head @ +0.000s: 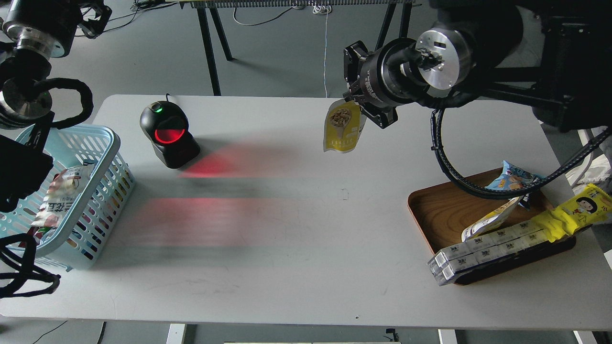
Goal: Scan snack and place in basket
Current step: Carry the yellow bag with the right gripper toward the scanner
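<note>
The snack (342,126), a pouch with a yellow lower part, a white top and a round picture of tan beans, hangs in the air above the far middle of the table. My right gripper (355,99) is shut on its top edge. The pouch faces left toward the black scanner (167,134), which stands well to its left and glows red. The light blue basket (113,143) stands at the table's left edge, far from the pouch. My left gripper (94,18) is raised at the top left, dark and seen end-on.
The basket holds another snack packet (62,193). A brown wooden tray (442,210) at the right holds a small blue packet (511,179), a long yellow packet with a cartoon face (576,212), another pouch (492,220) and white boxes (483,251). Red scanner light falls on the table (306,267).
</note>
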You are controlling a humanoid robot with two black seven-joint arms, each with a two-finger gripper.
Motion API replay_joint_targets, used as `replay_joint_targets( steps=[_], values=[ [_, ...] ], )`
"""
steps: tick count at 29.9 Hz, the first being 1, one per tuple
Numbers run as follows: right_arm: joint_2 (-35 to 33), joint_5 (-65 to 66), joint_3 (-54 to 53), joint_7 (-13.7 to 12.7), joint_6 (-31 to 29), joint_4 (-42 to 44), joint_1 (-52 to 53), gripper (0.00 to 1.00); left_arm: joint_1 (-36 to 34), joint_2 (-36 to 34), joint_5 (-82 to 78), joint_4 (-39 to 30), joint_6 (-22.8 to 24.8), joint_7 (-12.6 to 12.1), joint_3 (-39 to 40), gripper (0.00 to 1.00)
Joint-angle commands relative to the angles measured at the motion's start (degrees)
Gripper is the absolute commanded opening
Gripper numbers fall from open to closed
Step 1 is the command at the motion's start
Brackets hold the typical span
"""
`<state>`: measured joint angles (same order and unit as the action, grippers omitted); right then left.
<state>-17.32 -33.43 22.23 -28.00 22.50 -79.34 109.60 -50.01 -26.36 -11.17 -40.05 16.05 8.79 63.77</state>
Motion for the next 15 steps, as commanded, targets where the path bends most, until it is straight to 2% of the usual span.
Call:
replay_joint_targets(
  steps=[1,13,15],
  values=[
    [3.60,0.39,-3.33,0.00,0.26,3.31,-4.20,0.00,-0.08,0.00,0.01,-0.03,-0.41,0.00,0.04,1.00],
    [17.32,4.87,-11.60,0.00,2.28,15.00,-15.64,0.00,-0.17,0.00,0.01,-0.03,-0.41,0.00,0.31,1.00],
    [17.32,5.48,-11.86,0.00,2.46,16.75,-16.43,0.00,-0.17,0.00,0.01,-0.03,-0.41,0.00,0.31,1.00]
  ],
)
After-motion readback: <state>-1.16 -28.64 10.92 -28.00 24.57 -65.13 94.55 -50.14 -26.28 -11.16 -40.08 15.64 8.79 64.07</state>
